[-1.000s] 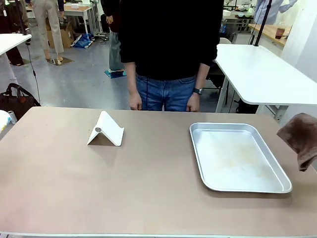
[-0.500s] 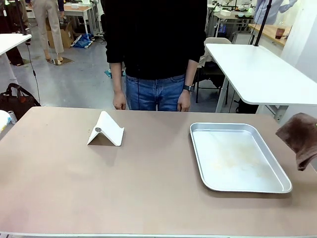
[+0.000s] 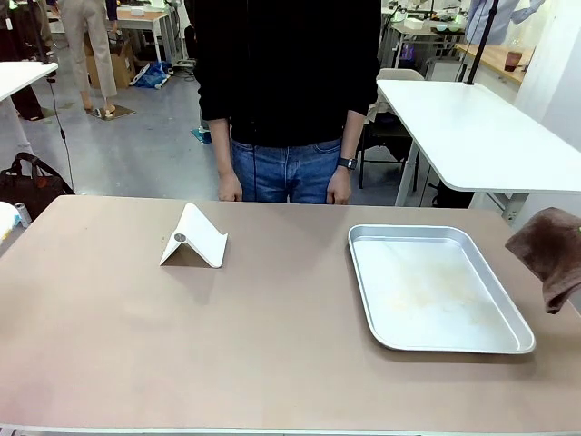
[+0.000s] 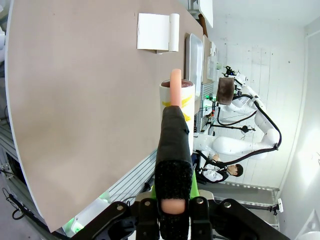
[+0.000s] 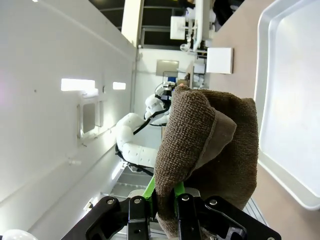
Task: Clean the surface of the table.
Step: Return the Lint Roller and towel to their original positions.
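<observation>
The taupe-brown table (image 3: 227,345) spans the front view. At its right edge a brown cloth (image 3: 549,250) hangs above the tabletop. In the right wrist view my right gripper (image 5: 169,197) is shut on this cloth (image 5: 210,145), which drapes over the fingers and hides their tips. My left gripper (image 4: 174,112) is shut on a peach-coloured stick (image 4: 175,82) over the table (image 4: 75,100). Just past its fingertips is a white and yellow cup (image 4: 187,95) with something brown inside. I cannot tell whether the stick stands in the cup.
A silver tray (image 3: 363,282) lies on the right half and a white folded stand (image 3: 193,238) left of centre. A person (image 3: 286,91) stands at the far edge with hands hanging. A white and yellow object (image 3: 7,218) shows at the left edge.
The person has stepped a little to the left along the far edge. The cloth, tray and stand have stayed put.
</observation>
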You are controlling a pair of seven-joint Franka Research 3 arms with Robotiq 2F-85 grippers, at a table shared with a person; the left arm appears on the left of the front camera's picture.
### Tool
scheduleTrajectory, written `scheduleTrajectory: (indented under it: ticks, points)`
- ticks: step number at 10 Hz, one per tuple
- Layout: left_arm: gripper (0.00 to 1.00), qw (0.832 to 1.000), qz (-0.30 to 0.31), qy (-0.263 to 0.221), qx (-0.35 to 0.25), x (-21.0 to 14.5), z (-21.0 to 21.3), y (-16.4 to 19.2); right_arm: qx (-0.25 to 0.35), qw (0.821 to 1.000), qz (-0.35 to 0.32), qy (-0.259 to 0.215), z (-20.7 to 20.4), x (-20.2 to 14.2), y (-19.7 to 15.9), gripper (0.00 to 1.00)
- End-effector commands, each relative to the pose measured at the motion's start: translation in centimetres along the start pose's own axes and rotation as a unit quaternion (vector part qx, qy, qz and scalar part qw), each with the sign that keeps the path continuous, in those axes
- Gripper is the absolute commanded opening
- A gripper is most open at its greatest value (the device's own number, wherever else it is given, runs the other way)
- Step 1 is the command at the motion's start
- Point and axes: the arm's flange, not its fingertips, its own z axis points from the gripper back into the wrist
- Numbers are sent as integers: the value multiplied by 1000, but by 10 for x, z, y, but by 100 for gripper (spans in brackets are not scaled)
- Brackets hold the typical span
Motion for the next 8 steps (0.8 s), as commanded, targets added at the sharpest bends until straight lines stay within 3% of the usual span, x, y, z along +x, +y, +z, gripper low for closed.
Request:
scheduleTrajectory:
  ticks: [1, 6, 8]
  points:
    - [22, 1000, 0, -3, -2, -3, -1, -4, 0, 1000, 2, 1, 1, -1, 2, 12]
    - [22, 1000, 0, 0, 0, 0, 0, 0, 0, 1000, 0, 0, 0, 0, 0, 12]
    - [22, 1000, 17, -7, -9, 3, -19, -30, -22, 1000, 5, -14, -17, -6, 16, 12]
